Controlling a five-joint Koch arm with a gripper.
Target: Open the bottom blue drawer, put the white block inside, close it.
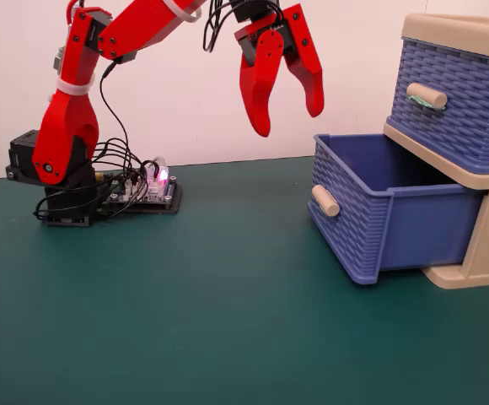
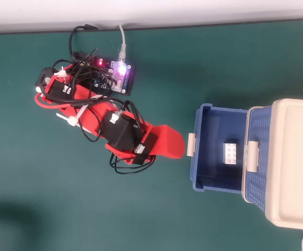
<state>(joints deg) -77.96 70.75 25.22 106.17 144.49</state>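
The bottom blue drawer (image 1: 379, 221) (image 2: 204, 172) stands pulled out of the beige cabinet (image 1: 480, 253) (image 2: 292, 162). Its beige handle (image 1: 325, 201) (image 2: 191, 145) faces the arm. The white block (image 2: 230, 153) lies flat on the drawer floor near the cabinet, seen only in the overhead view; the drawer wall hides it in the fixed view. My red gripper (image 1: 288, 120) (image 2: 180, 145) hangs open and empty in the air, left of the drawer and above handle height.
The upper blue drawer (image 1: 455, 97) is shut. The arm's base (image 1: 55, 190) and a lit circuit board (image 1: 147, 190) (image 2: 115, 73) with cables sit at the back left of the green mat (image 1: 228, 321). A white wall stands behind.
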